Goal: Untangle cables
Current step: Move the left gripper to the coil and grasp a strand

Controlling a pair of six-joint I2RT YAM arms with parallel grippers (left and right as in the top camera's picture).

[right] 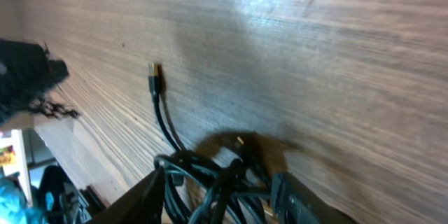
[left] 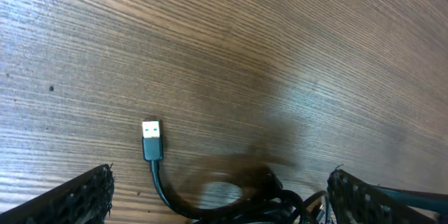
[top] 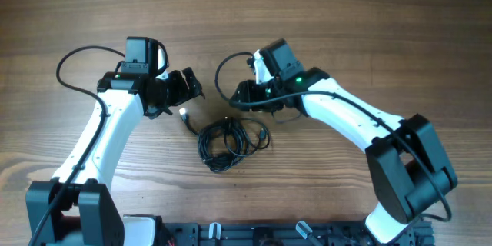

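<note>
Above the counter the left gripper gapes wide, empty. The right gripper, part open, straddles the cables, tangled between both arms. They look light, limp and likely to snag, best taken near the free plug.

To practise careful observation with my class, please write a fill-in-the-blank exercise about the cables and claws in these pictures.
1. The tangled cables lie on a ____ table.
2. The left claw is wide ____ and holds nothing.
3. A silver-tipped plug lies on the robot's ____ side of the tangle.

Missing words: wooden; open; left.
</note>
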